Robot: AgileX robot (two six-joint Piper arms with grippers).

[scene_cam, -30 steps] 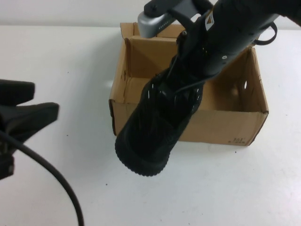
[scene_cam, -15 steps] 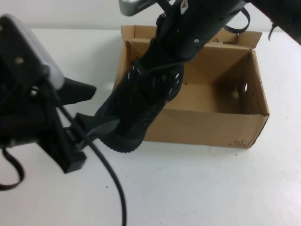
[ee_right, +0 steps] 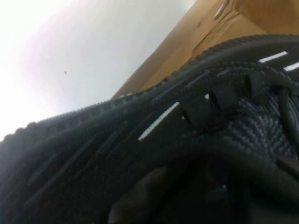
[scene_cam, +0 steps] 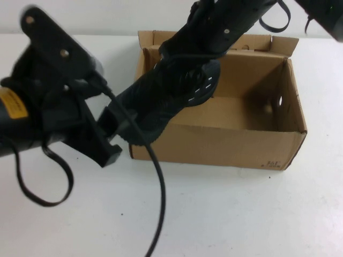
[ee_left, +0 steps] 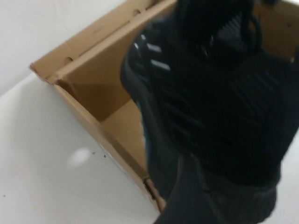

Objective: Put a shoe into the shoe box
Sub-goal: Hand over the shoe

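Note:
The black shoe (scene_cam: 171, 96) hangs tilted in the air over the left front corner of the open brown shoe box (scene_cam: 241, 142), toe high and heel low to the left. My right gripper (scene_cam: 206, 43) comes down from above and is shut on the shoe's collar. My left gripper (scene_cam: 120, 126) has reached in from the left and sits right at the heel. The left wrist view shows the shoe (ee_left: 210, 93) against the box's wall (ee_left: 93, 70). The right wrist view shows the shoe's laces and silver dashes (ee_right: 159, 121) with the box's edge (ee_right: 187, 37) behind.
The white table (scene_cam: 225, 214) runs in front of and beside the box. The left arm's black cable (scene_cam: 158, 187) loops down over the table in front of the box. The box's flaps (scene_cam: 278, 45) stand up at the back.
The left arm has swung in from the left to the shoe's heel. The right arm has carried the shoe back toward the box.

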